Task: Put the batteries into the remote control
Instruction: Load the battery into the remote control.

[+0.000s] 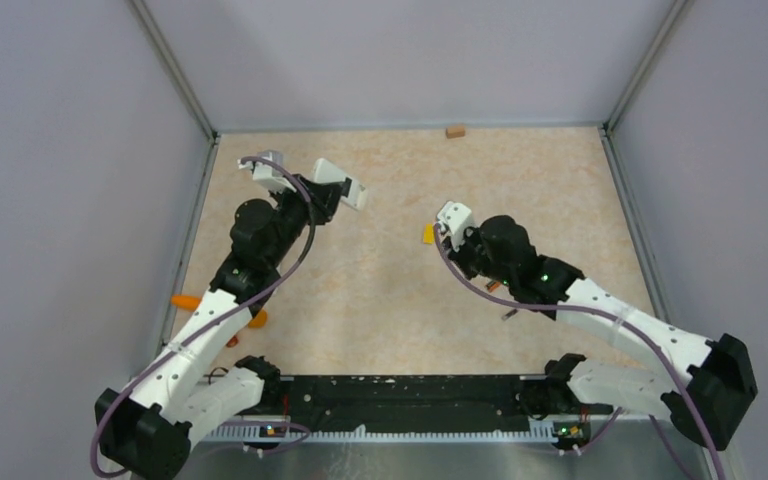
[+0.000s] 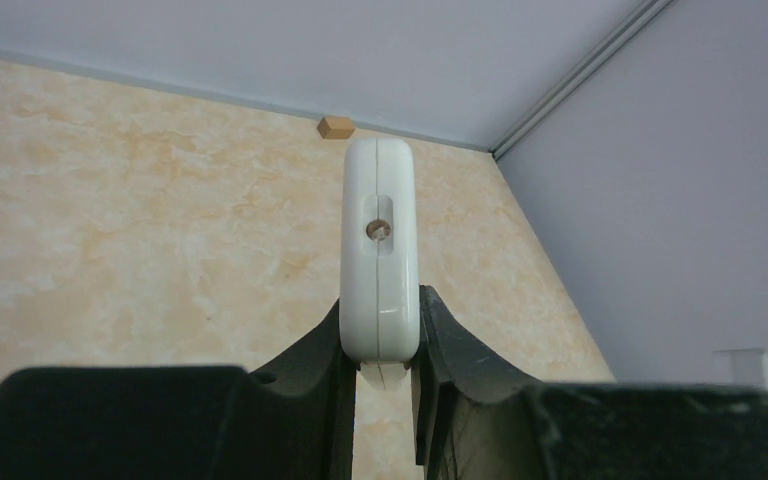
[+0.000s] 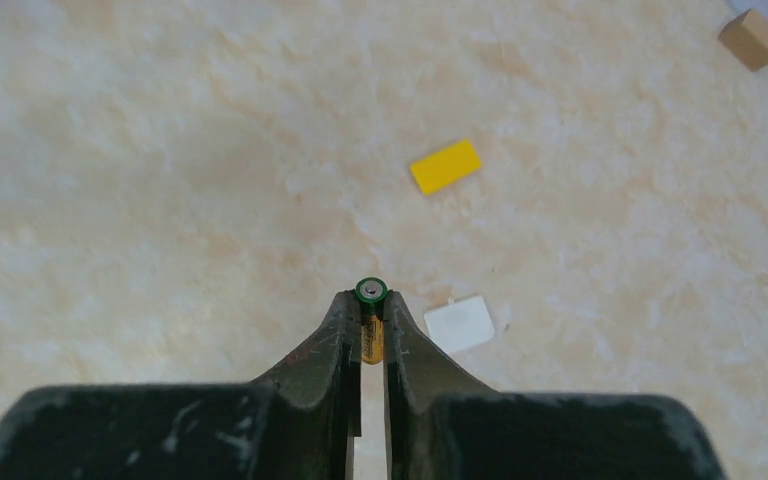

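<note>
My left gripper point(image 2: 380, 308) is shut on the white remote control point(image 2: 380, 240), held off the table and seen end-on, with a small slot in its end. In the top view the remote control point(image 1: 340, 180) sticks out of the left gripper point(image 1: 326, 196) at the back left. My right gripper point(image 3: 371, 300) is shut on one of the batteries point(image 3: 371, 338), gold with a green-ringed end, pinched at the fingertips. From above, the right gripper point(image 1: 442, 236) hangs mid-table, and the battery is hidden under it.
A yellow flat piece point(image 3: 445, 165) and a small white plate point(image 3: 459, 324) lie on the table below the right gripper. A brown block point(image 1: 454, 131) sits at the back wall. Orange things point(image 1: 186, 301) lie by the left arm. A small dark object point(image 1: 507, 315) lies near the right arm.
</note>
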Controlling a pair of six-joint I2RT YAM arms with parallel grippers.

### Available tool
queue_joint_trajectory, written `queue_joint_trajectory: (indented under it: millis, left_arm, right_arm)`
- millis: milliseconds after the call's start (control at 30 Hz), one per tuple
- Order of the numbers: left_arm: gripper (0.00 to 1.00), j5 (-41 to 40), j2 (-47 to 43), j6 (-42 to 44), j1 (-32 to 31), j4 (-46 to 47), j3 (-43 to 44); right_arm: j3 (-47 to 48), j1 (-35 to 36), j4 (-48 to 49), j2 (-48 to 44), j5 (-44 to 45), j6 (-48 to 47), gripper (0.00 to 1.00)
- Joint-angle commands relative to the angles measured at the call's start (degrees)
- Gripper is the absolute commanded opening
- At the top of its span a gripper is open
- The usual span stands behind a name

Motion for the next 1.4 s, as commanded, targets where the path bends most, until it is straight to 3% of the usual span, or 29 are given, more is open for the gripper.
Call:
queue_joint_trajectory:
  millis: [0,167,300,400,533,733,1367]
  left_arm:
    - [0.00,3.3,1.5,-5.6,0.1,7.0,1.6]
    - [0.00,7.4,4.7,-16.1,0.1,14.5,0.1]
    - [0.00,10.8,9.0,-27.1,0.1,27.1,-3.3]
    - [0.00,13.4,13.0,-35.6,0.0,40.3,-6.0]
    - [0.00,14.4,18.9,-45.2,-0.6,54.4,-8.7]
    - [0.00,13.1,25.4,-53.3,-1.7,66.6,-10.3]
    - [0.00,12.3,32.5,-60.9,-2.6,75.1,-9.6]
  right_arm:
    - [3.7,-0.4,15.3,-5.4,-4.3,19.0,0.00]
    - [7.6,-0.5,22.2,-6.9,0.0,38.9,0.00]
    - [13.1,-0.7,15.4,-5.4,12.6,59.6,0.00]
    - [16.0,-1.1,12.9,-3.7,11.7,68.3,0.00]
    - [21.2,-1.1,8.5,-0.1,10.0,70.7,0.00]
    - [27.2,-0.9,3.4,4.5,10.1,67.8,0.00]
    - [32.7,2.3,3.3,10.9,19.9,59.7,0.00]
